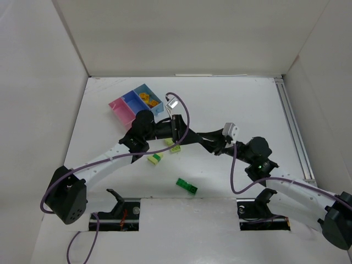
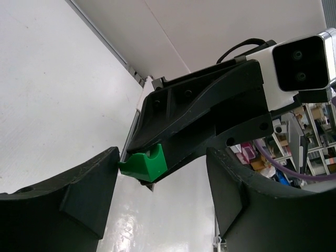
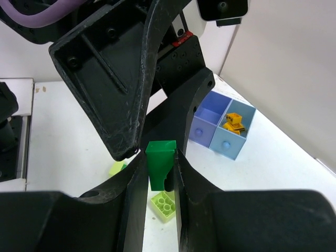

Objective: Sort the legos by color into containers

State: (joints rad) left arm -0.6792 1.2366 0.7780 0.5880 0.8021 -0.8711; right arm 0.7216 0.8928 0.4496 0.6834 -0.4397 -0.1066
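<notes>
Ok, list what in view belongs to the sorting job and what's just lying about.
Job: held green brick, right pincer, loose green brick, lime brick, yellow-and-green brick, orange bricks, blue bins, pink bins.
Lying about: purple cables, side rail.

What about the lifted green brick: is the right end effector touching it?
Touching. Right wrist view: the right end effector pinches the green brick from both sides.

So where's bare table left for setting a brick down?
Bare: the far-right table between the bins and the rail, past the right arm; also the left edge outside the left arm. Crowded: the middle, where left gripper and right gripper, holding a green brick, meet over the loose bricks.
</notes>
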